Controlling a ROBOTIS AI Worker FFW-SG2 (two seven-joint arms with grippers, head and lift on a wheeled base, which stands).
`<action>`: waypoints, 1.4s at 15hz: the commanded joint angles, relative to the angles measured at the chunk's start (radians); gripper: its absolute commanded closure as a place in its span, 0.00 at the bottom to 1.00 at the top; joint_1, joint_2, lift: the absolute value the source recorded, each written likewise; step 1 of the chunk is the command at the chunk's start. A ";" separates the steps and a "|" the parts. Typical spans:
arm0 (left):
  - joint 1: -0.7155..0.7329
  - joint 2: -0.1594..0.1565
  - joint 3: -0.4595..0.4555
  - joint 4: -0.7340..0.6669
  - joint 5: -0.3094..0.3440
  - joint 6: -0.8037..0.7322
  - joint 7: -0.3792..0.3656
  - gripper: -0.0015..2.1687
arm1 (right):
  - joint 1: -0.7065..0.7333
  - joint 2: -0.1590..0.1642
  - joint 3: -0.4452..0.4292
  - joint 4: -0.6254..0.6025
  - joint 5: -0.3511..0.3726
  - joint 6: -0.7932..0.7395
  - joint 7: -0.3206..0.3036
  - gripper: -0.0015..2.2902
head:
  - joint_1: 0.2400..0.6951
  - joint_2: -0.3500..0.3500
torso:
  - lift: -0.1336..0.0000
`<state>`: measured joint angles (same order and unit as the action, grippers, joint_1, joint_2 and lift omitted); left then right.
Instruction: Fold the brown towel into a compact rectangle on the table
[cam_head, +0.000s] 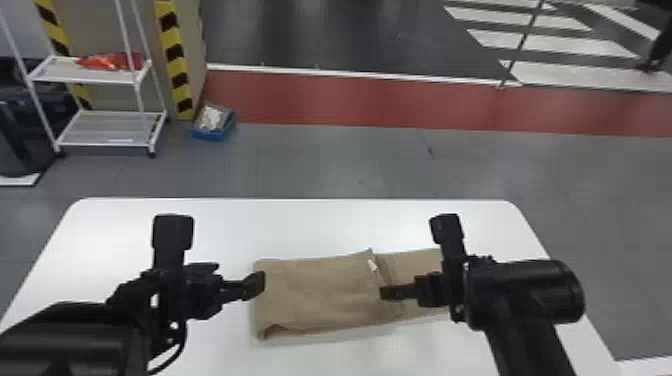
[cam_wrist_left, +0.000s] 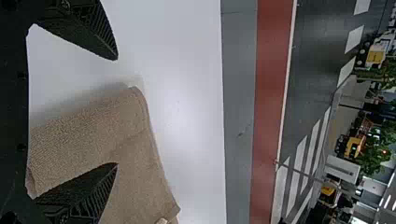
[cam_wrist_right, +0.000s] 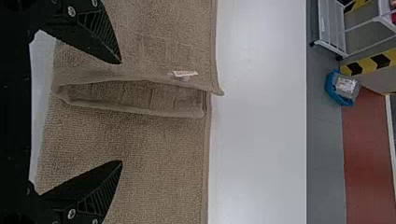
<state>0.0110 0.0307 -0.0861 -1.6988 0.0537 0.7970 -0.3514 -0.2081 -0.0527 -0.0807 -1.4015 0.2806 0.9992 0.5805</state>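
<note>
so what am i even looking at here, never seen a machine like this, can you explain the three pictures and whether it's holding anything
This is a robot with two black arms. The widest picture comes from its head, looking forward and down. The other two come from its wrists, one on each arm, and lie on their side.

On the smooth white table lies a brown cloth towel, partly folded, with a small white tag by one folded edge.

The left gripper and right gripper each have two flat black fingers, spread apart. Neither holds anything.
</note>
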 joint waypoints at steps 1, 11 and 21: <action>0.003 0.000 0.000 0.002 -0.002 0.000 -0.004 0.04 | -0.008 0.004 0.012 0.022 -0.001 -0.015 -0.007 0.07 | 1.00 0.30 | 1.00; 0.012 0.000 0.013 0.010 -0.005 -0.009 -0.006 0.04 | -0.036 0.004 0.029 0.068 -0.017 -0.049 -0.008 0.26 | 1.00 0.33 | 1.00; 0.021 0.000 0.026 0.018 -0.003 -0.018 -0.020 0.04 | -0.047 0.004 0.038 0.093 -0.017 -0.055 0.001 0.47 | 1.00 0.35 | 1.00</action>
<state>0.0321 0.0307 -0.0606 -1.6828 0.0499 0.7801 -0.3704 -0.2546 -0.0491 -0.0407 -1.3085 0.2650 0.9442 0.5786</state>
